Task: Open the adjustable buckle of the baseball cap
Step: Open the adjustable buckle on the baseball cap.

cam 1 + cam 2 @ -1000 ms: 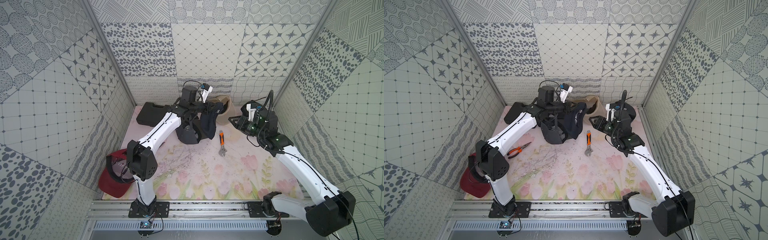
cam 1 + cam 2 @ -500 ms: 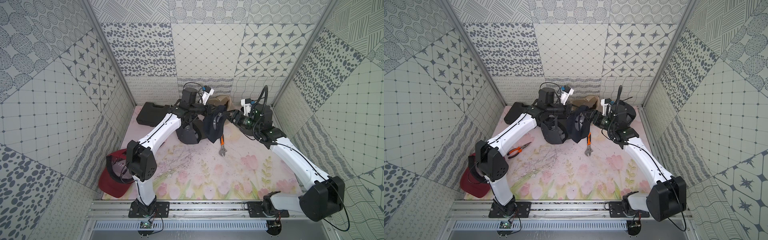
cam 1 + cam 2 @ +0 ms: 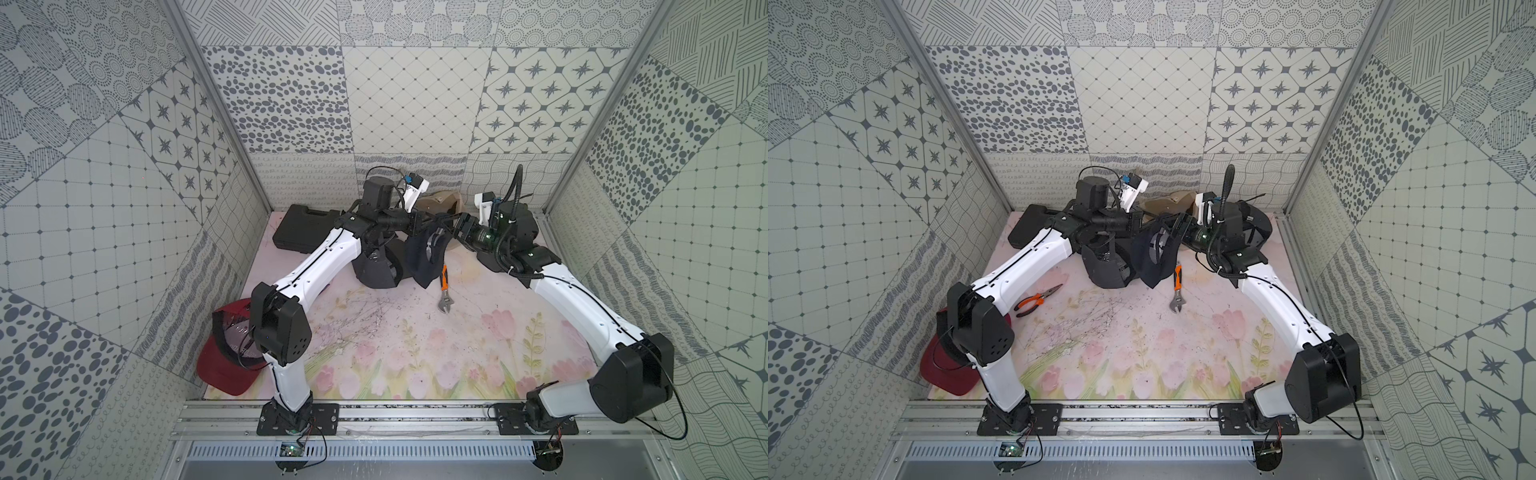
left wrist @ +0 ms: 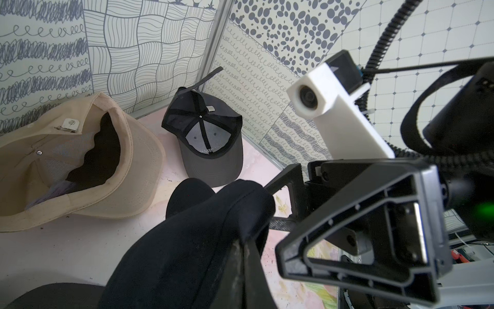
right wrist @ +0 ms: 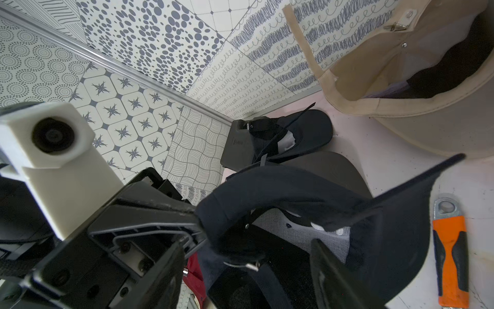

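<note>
Both arms show glossy white link shells [image 3: 324, 266] between boxy black joint housings [image 3: 282, 328], black bolted base plates [image 3: 291, 419] at six o'clock in both top views, white wrist camera blocks with round dark lenses [image 4: 318, 93], and, on the right arm, a ribbed black hose [image 3: 516, 187], a green light [image 4: 481, 211] and the black, open-webbed right gripper [image 5: 251, 248].

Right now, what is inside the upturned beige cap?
Inside the beige cap: pale lining and a black piece; whatever lies beneath that piece is covered.

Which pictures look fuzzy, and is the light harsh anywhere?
Left wrist view: navy cap close to the lens is soft, tan cap beyond it crisp. Right wrist view: right gripper blurred. Both top views: sharp, even light, faint shadows.
</note>
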### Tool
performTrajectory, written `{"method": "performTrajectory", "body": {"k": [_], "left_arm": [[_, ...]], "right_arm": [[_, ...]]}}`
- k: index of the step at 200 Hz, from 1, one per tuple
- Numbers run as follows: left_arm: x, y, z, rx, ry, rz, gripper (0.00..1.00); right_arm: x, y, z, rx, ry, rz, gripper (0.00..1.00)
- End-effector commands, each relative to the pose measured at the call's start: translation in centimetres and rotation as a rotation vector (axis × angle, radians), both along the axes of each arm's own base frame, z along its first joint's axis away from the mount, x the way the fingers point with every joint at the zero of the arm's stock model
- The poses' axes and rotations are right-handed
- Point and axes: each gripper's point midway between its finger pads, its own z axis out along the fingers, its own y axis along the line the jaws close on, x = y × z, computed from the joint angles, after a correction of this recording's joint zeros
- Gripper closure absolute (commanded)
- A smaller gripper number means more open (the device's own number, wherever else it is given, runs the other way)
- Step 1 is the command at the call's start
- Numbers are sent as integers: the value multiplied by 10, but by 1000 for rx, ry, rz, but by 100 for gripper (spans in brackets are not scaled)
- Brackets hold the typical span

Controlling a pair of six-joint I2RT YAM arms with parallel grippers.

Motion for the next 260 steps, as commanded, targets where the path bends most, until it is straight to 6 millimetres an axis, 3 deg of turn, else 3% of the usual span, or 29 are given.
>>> {"method": "performTrajectory", "body": {"k": [1, 120, 172, 221, 260], "left_arm": [[-9, -5, 25, -53, -98, -66, 100], [-11, -4, 28, -56, -101, -66, 100], [-15, -4, 34, -70, -105, -78, 100], [-14, -3, 33, -59, -106, -67, 100], [-12, -4, 28, -59, -93, -69, 100]], "right_arm": [[6, 2, 15, -7, -50, -32, 25], [20, -14, 2, -38, -16, -155, 35], [24, -10, -5, -55, 11, -153, 38], [23, -18, -12, -90, 16, -195, 48], [20, -12, 0, -60, -16, -157, 58]]}}
